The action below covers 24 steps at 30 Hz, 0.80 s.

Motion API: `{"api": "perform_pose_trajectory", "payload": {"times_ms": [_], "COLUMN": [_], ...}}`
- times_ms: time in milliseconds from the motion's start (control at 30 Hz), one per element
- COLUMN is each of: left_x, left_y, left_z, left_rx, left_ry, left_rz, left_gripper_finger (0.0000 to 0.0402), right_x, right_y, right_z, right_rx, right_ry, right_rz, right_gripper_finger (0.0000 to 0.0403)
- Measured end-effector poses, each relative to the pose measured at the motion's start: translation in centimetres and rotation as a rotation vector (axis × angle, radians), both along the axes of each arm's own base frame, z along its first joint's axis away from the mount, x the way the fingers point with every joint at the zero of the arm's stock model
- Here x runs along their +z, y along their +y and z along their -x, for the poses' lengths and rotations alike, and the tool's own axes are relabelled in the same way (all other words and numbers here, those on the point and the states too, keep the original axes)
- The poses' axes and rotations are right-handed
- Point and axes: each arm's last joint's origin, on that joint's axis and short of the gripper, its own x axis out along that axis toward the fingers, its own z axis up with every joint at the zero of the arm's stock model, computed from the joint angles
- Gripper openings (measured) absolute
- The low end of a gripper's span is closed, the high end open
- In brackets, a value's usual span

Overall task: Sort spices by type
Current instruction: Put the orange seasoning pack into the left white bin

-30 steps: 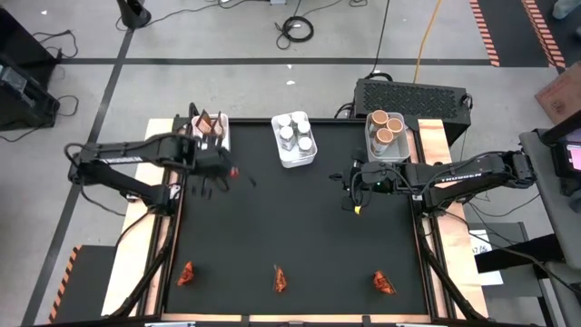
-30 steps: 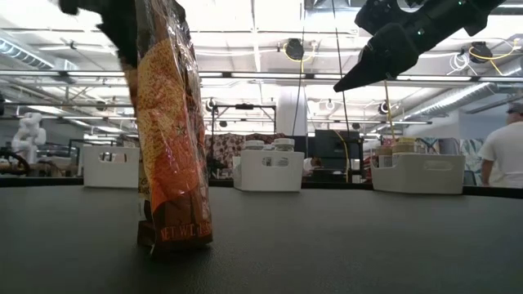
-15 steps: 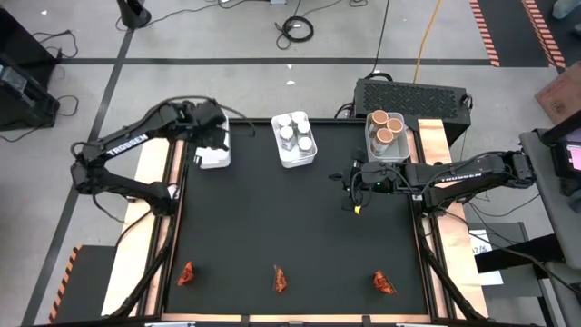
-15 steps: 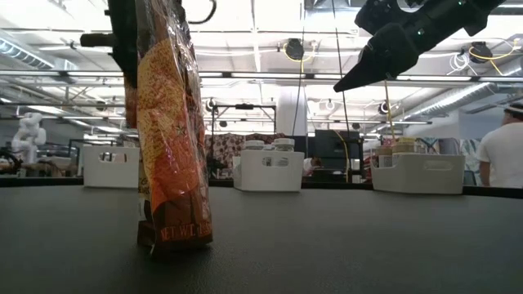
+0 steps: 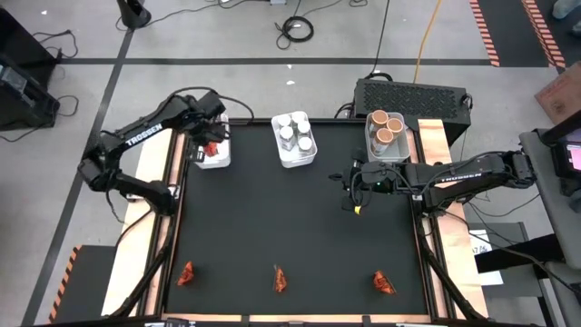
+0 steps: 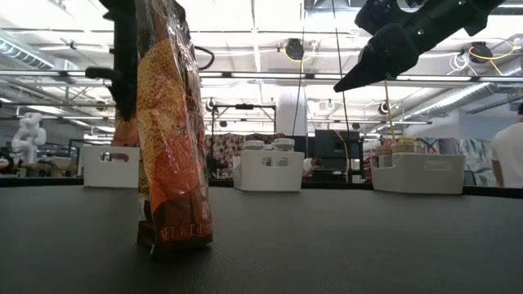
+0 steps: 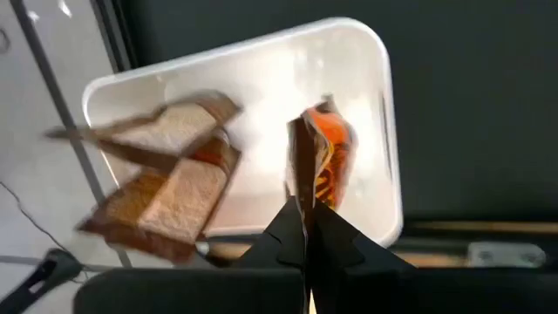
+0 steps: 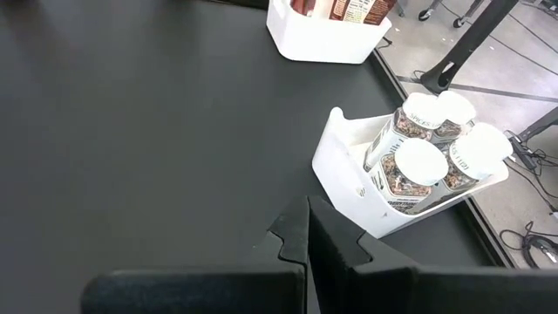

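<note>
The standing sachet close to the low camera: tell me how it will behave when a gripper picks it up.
The sachet looks crinkly and thin-walled, so it will probably flex and crumple rather than stay stiff. It stands tall on a narrow base, so a nudge would likely tip it. Its glossy film may be somewhat slippery.

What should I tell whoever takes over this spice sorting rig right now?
Left gripper: shut on a red-orange sachet, held over the left bin, which already holds sachets.
Right gripper: shut, empty, hovering near the right bin.
Done: five jars in the middle bin; three tan-topped tubs in the right bin.
Left: release the held sachet, then bring in the three sachets along the near edge.
</note>
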Motion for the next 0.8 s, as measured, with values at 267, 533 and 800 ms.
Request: {"api": "perform_pose_trajectory", "payload": {"times_ms": [267,533,800], "left_x": [-2.9,-4.9,-4.6], "left_y": [0.3,0.6,0.7], "left_z": [-0.4,-0.5,-0.6], "left_rx": [-0.073,-0.062,0.045], "left_ry": [-0.036,-0.01,-0.031], "left_rz": [0.003,0.031,0.02], "left_gripper_finger": [0.0,0.0001,0.0058], "right_x": [0.0,0.0,0.0], "right_y": [0.0,0.0,0.0], "right_z": [0.0,0.0,0.0], "right_rx": [0.0,0.0,0.0], "right_ry": [0.0,0.0,0.0], "right_rz": [0.0,0.0,0.0], "right_gripper_finger": [0.0,0.0,0.0]}}
